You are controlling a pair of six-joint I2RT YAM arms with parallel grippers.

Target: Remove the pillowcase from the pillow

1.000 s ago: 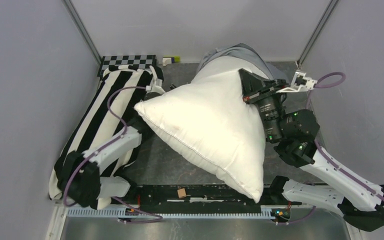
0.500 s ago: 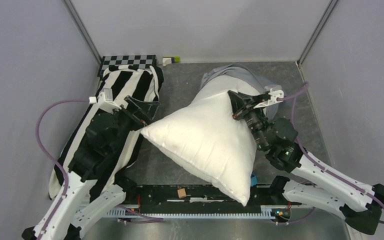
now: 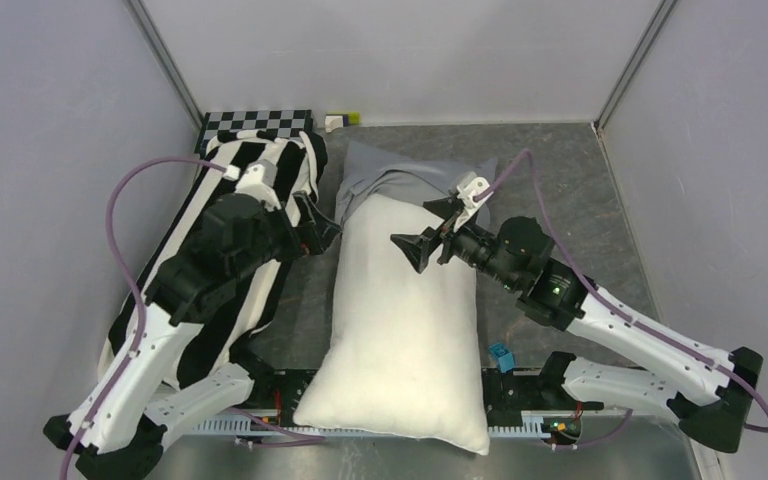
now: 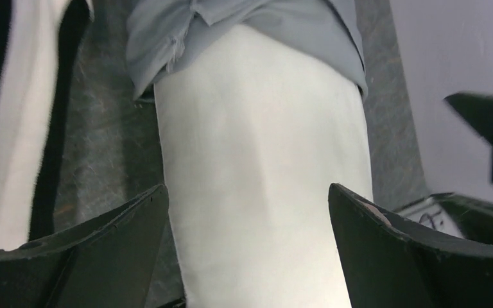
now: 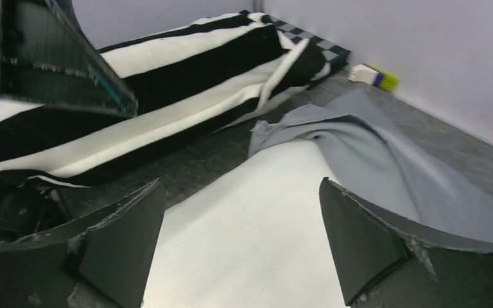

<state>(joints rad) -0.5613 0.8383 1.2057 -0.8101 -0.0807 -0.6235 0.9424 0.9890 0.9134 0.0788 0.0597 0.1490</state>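
Most of the pillow point(image 3: 405, 330) is bare already, lying long-ways right under my right gripper point(image 5: 241, 186) and just beside my left gripper point(image 4: 247, 192). The pillowcase point(image 3: 400, 178) only hugs its far end, bunched just ahead of both sets of fingertips. Both grippers are spread wide, holding nothing. To do this well I'd pinch the grey cloth alone with one, pin the white body with the other, and pull straight away so nothing snags.
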